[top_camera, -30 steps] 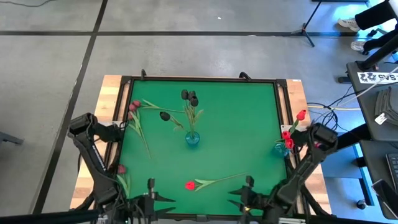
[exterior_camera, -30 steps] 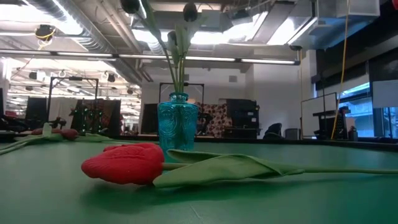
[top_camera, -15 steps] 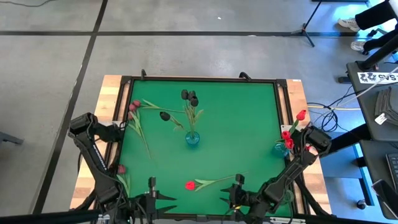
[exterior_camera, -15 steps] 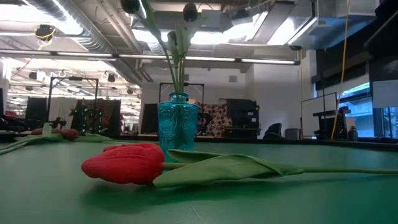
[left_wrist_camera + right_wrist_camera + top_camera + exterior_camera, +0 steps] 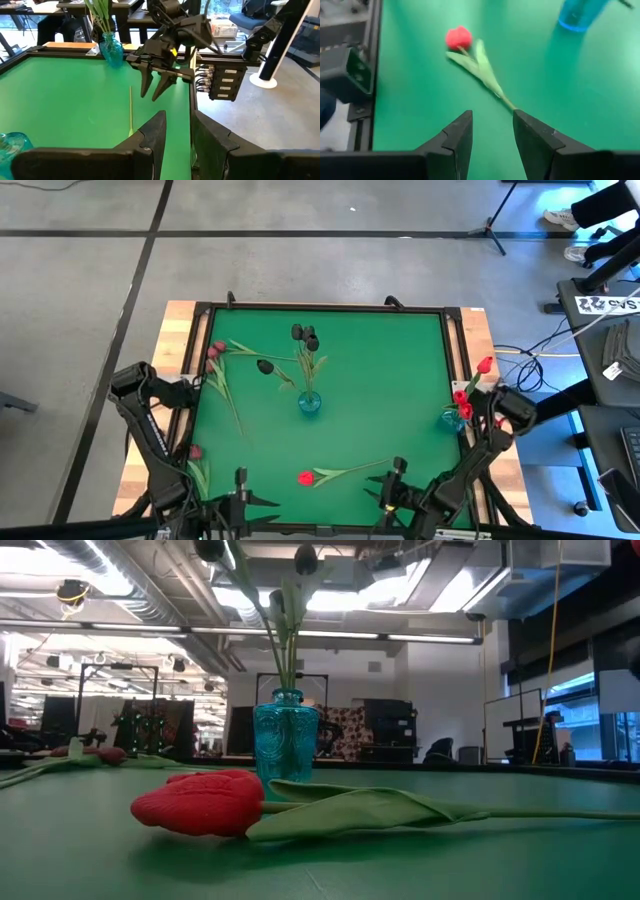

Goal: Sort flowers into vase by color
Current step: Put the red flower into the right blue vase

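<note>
The right gripper (image 5: 397,470) hangs with its fingers apart, holding nothing, at the near edge of the green mat (image 5: 400,380). The red tulip (image 5: 306,477) lies flat beside it. The left gripper (image 5: 240,478) waits there too, fingers apart. Between them is the tulip.

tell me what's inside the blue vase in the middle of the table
The middle vase holds green stems topped with black tulips. The low view shows the stems entering its neck; the tinted glass hides how they sit lower down.

white sign (image 5: 609,304) off-table, "cvs" partly legible
</note>
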